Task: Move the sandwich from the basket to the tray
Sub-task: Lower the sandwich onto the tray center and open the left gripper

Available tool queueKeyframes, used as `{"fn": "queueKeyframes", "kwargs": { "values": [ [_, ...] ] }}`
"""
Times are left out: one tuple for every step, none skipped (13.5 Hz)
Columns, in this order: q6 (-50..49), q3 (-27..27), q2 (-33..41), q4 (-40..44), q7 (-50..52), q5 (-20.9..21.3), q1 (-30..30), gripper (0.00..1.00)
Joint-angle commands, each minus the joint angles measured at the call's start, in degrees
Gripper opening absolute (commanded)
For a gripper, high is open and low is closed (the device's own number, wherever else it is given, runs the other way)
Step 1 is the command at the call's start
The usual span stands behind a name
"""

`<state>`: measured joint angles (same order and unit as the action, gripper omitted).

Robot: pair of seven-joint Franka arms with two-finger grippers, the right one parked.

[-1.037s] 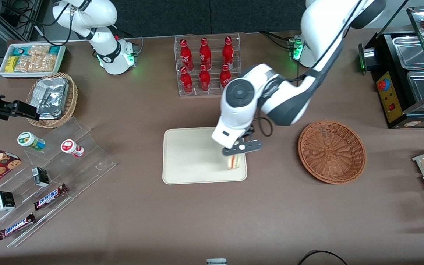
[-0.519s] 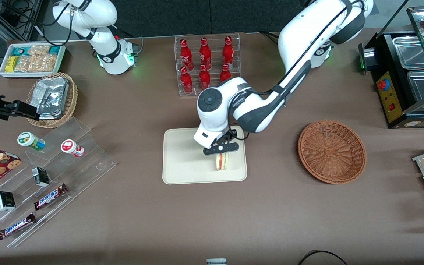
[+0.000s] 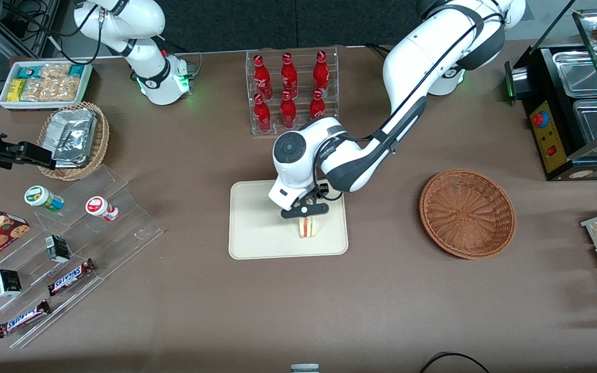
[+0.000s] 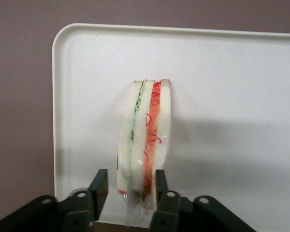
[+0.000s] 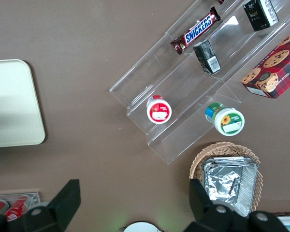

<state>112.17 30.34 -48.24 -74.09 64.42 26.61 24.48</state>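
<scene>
Cream-beige tray point(image 3: 257, 228) lies on the brown worktop point(image 3: 381, 290), and the sandwich point(image 3: 307, 226) is over it, toward the edge facing the basket point(image 3: 467, 212). The hand point(image 3: 307, 200) has opened around the sandwich at one end, a finger point(image 4: 99, 186) beside each bread face, and the wedge stands on edge with its red and green layers showing. Whether its lower edge touches the tray surface cannot be told from either view. The basket, well apart toward the working arm's end, holds nothing visible. Judgement: the carry is done, the release is under way and only the withdrawal is left. Risks noted: letting go while the wedge is off the surface would drop it, and it may topple onto a face (harmless) or slide over the low rim nearby. The clear wrap point(image 4: 135, 212) bunched between the fingers could cling and drag the sandwich on withdrawal.
</scene>
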Motion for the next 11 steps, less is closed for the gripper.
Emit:
{"fn": "queueKeyframes", "kwargs": {
  "values": [
    [-1.60,-0.02,0.69,3.24,1.23,0.91,0.22,0.99],
    [-3.52,-0.02,1.91,4.30,1.41,0.73,0.13,0.99],
    [-6.41,-0.02,2.97,5.87,1.50,0.38,-0.30,0.99],
    [-9.92,0.06,4.37,7.19,1.50,-0.32,-1.70,0.99],
    [-12.65,0.24,6.21,7.90,1.50,-1.54,-2.85,0.99],
    [-14.24,0.24,8.75,7.91,1.41,-3.47,-4.42,0.99],
    [-16.00,0.07,11.56,7.74,1.32,-6.19,-6.44,0.99],
    [-18.28,0.07,13.85,7.65,0.71,-7.61,-8.29,0.99],
    [-20.74,0.15,16.05,7.65,0.45,-8.49,-10.39,0.99],
    [-22.68,0.15,18.34,7.56,0.09,-9.89,-12.42,0.99],
    [-24.26,0.15,20.27,7.47,0.00,-11.04,-14.26,0.99]
  ]
}}
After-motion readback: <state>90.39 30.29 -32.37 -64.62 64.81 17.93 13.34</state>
